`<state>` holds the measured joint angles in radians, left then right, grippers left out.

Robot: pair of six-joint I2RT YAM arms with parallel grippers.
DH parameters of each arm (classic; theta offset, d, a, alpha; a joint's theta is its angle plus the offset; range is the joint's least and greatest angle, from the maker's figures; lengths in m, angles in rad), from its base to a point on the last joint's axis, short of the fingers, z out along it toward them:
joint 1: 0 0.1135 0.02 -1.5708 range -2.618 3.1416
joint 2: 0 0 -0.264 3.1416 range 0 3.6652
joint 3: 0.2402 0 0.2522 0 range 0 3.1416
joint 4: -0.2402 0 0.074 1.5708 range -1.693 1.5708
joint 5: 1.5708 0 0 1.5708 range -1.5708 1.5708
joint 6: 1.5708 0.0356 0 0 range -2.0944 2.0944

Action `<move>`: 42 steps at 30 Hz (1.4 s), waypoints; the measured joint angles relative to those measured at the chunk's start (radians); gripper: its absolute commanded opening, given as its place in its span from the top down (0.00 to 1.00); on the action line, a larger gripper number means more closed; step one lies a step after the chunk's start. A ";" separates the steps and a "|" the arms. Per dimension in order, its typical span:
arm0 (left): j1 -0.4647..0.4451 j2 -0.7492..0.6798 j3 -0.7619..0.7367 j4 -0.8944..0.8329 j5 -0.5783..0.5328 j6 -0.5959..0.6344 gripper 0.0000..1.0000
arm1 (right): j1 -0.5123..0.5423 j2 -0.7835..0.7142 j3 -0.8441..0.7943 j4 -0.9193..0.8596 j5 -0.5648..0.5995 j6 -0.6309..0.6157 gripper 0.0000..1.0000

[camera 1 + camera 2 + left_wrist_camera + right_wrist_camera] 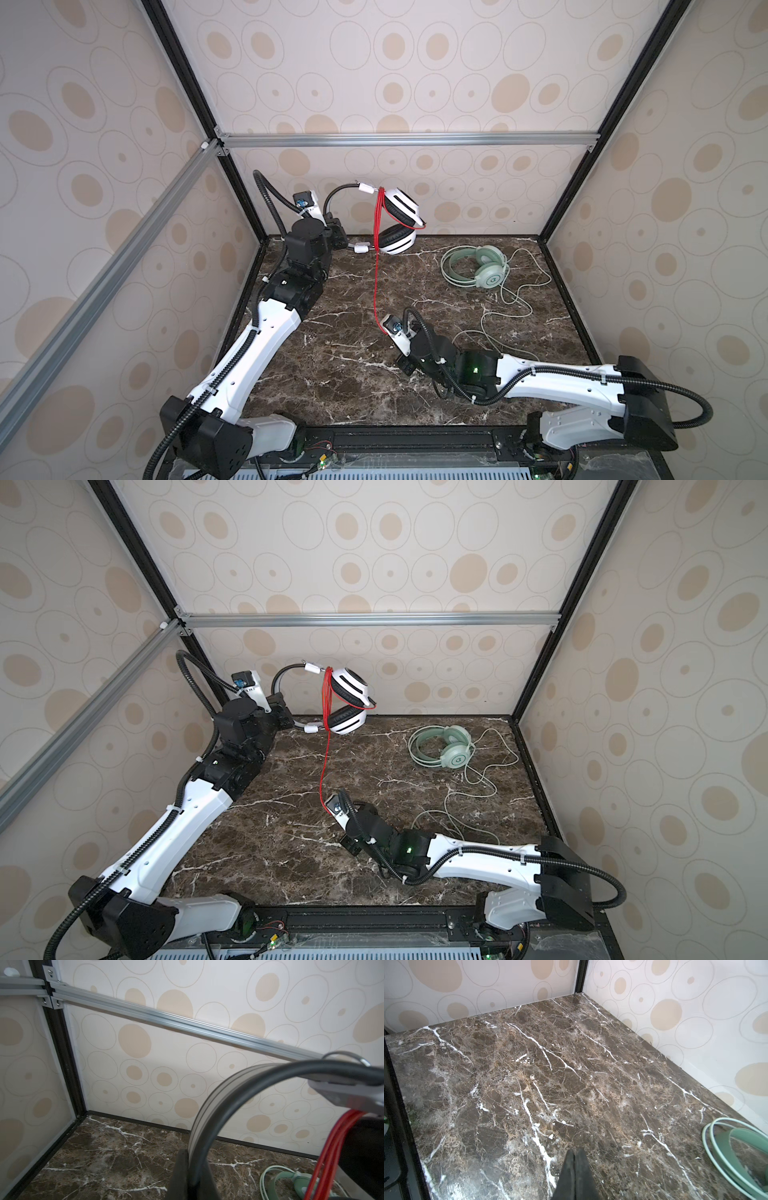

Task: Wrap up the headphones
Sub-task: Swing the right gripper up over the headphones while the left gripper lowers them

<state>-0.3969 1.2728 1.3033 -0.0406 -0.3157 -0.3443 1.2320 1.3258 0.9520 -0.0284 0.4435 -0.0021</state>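
**Top views.** In both top views the left gripper (341, 241) is clamping the headband (332, 195) of the white headset (399, 203). It is holding the headset raised near the back wall (415, 166), with the ear cups one above the other. The red cord (376, 282) is looping in several turns around the headset beside the ear cups. One strand is hanging down to the right arm (552, 376) and passing out of sight at its wrist. The right gripper (405, 365) is hovering low over the middle of the marble table (332, 374); how its jaws stand cannot be read here. The mint-green headset (444, 746) is lying flat at the back right of the table, its pale cord (478, 796) trailing loosely forward.

**Left wrist view.** The fingers (180, 1169) are pressing against both sides of the headband. The red strands are running alongside, and the mint-green headset is lying on the table beyond.

**Right wrist view.** The fingers (581, 1167) are resting together with nothing visible between them, above bare marble. Part of the mint-green headset is showing at the edge of the view.
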 measured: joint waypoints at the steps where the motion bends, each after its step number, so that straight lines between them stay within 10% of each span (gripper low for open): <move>1: -0.009 -0.004 -0.013 -0.001 -0.012 0.024 1.00 | 0.000 -0.006 0.029 -0.030 0.005 -0.013 1.00; 18: -0.042 -0.125 -0.200 -0.118 -0.012 0.291 1.00 | -0.102 0.003 0.503 -0.388 0.152 -0.379 1.00; 42: -0.045 -0.273 -0.302 -0.254 0.553 0.360 1.00 | -0.457 0.090 0.601 -0.592 -0.076 -0.388 1.00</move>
<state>-0.4416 0.9997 1.0012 -0.2947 0.2371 0.0154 0.7753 1.4155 1.5528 -0.6205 0.3676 -0.3897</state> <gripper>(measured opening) 0.064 0.048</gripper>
